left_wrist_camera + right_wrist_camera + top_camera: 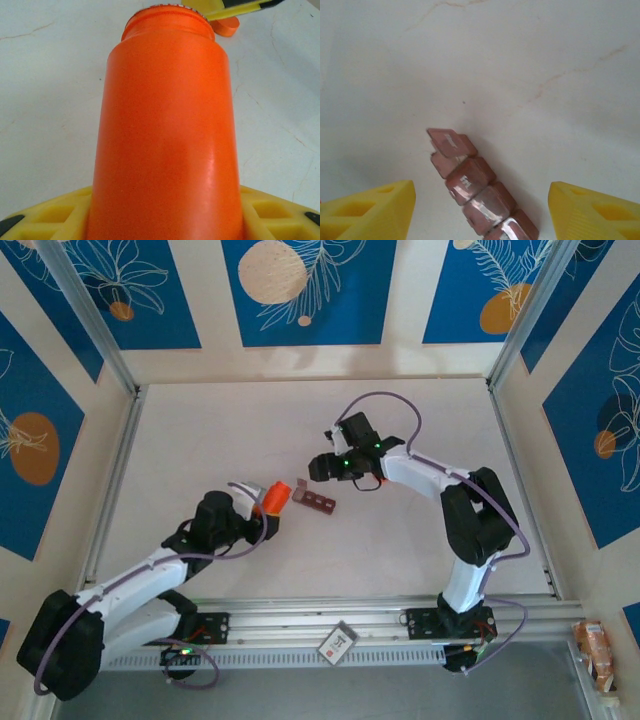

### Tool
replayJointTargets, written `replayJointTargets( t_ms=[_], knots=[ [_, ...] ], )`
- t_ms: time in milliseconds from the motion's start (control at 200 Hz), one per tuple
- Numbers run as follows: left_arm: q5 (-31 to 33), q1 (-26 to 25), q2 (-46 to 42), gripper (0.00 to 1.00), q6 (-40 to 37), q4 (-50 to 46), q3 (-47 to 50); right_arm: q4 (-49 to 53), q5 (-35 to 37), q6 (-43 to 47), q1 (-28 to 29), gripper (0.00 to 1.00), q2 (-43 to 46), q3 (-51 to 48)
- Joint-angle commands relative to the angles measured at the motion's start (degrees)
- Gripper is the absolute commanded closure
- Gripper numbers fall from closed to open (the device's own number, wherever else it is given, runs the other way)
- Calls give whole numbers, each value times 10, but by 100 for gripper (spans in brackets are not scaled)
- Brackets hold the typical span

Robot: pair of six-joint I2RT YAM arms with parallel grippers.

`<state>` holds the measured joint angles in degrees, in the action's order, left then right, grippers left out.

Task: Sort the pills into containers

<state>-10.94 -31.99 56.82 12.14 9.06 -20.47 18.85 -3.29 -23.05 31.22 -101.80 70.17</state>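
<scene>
Top external shows your strip [318, 501] mid-frame, long axis slanting lower right, just below the open right gripper [325, 466]; left gripper [260, 501], clamping the bottle [276, 496], sits beside its left end.

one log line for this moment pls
left end effector: shut on orange bottle | right end effector: open over containers | containers: one end lid raised

We see the containers [318, 502] as a dark reddish-brown strip of joined square compartments lying flat and slantwise near the middle of the white table [200, 440]. In the right wrist view [480, 192] one end lid stands tilted open; the other glossy lids lie shut, with pale lettering.
</scene>
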Motion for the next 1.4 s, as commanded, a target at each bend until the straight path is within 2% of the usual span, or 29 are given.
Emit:
replayJointTargets(
  t_ms=[0,710,1396],
  knots=[
    [-11,-9,14,100,10,36,8,-10,-12,-9,-5,29,9,-31],
    [-16,-20,142,100,-1,40,-55,18,65,23,28,29,-11,-56],
    [48,-31,235,100,-30,-129,-184,34,93,29,41,29,-22,-61]
  ],
)
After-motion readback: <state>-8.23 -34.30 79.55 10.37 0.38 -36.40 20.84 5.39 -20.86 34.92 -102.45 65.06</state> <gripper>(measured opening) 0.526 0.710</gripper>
